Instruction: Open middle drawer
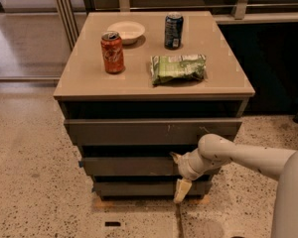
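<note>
The middle drawer (129, 166) is a plain dark grey-brown front between the wider scratched top front (154, 131) and the narrower bottom front (139, 188). It stands slightly out from the cabinet, like the other two. My gripper (179, 174) is at the right part of the middle drawer's front. It is open, with its fingers spread vertically. The upper finger (175, 157) reaches into the gap above the middle drawer's top edge. The pale lower finger (182, 190) hangs down in front of the bottom drawer. My white arm (248, 157) comes in from the right.
On the beige cabinet top (84, 78) stand a red soda can (112, 52), a white bowl (125, 31), a dark blue can (173, 30) and a green snack bag (178, 68). A speckled floor (30, 182) surrounds the cabinet, and a dark wall unit (273, 68) is at the right.
</note>
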### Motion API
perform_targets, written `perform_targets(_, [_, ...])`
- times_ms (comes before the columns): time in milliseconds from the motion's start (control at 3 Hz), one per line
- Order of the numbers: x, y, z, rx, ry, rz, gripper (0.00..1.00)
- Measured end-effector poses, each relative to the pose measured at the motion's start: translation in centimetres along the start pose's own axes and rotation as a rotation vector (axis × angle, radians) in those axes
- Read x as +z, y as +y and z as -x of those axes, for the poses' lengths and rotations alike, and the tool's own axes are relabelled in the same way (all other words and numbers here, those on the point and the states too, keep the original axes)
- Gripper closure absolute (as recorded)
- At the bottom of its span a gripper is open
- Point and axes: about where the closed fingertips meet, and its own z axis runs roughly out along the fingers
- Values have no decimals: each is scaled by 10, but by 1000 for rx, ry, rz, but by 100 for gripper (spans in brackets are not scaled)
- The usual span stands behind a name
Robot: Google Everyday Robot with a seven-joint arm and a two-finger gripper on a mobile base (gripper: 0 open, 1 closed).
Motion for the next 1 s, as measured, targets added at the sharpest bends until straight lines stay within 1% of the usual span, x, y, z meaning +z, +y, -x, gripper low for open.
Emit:
perform_targets(667, [0,26,11,18,-6,73,0])
perform_targets(1000, [-2,47,21,25,-21,117,0])
